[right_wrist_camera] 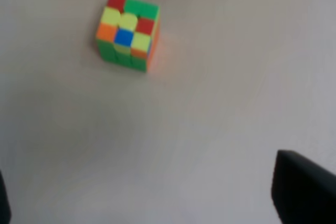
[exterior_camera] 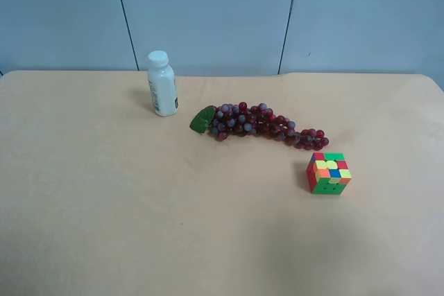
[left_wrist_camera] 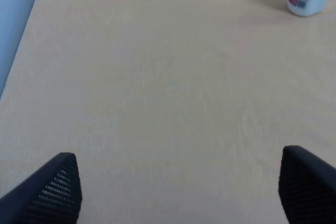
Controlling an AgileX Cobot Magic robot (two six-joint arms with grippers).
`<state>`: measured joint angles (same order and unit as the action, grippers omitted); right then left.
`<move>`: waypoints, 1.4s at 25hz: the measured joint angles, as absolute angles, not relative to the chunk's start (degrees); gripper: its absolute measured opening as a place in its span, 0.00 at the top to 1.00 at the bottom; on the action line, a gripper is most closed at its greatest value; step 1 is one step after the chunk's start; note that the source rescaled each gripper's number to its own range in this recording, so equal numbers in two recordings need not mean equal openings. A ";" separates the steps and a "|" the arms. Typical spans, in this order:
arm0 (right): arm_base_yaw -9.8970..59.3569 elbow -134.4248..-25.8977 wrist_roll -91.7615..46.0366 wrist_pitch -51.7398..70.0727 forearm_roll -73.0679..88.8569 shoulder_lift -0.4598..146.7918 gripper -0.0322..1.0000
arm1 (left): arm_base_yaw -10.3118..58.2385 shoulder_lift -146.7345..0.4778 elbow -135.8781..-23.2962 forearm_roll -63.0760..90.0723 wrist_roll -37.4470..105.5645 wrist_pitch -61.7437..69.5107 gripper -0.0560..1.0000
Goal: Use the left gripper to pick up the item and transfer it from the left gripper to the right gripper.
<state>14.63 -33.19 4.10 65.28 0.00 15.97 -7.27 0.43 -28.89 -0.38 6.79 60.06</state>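
Both pincers hang open and empty over the counter (exterior_camera: 104,227): left pincer (left_wrist_camera: 178,192) partly, right pincer (right_wrist_camera: 152,203) wide. One puzzle cube (exterior_camera: 329,172) sits on the counter at about four o'clock, just below one grape bunch (exterior_camera: 263,124). One white bottle (exterior_camera: 161,84) stands at eleven o'clock.

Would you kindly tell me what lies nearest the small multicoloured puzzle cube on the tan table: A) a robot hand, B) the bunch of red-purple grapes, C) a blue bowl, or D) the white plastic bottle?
B: the bunch of red-purple grapes ends just beside the small multicoloured puzzle cube, while the white plastic bottle stands beyond the bunch's far end.
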 joint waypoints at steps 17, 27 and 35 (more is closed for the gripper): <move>14.63 -28.32 1.21 61.17 3.61 -0.20 0.01 | -7.27 0.43 -28.89 -0.38 6.79 60.06 0.53; 14.63 -28.32 1.21 61.17 3.61 -0.20 0.01 | -7.27 0.43 -28.89 -0.38 6.79 60.06 0.53; 8.69 -28.32 1.21 61.17 3.61 -0.20 0.01 | -7.27 0.43 -28.89 -0.38 6.79 60.06 0.53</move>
<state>8.69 -28.32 1.21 61.17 3.61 -0.20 -7.27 0.43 -28.89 -0.38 6.79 60.06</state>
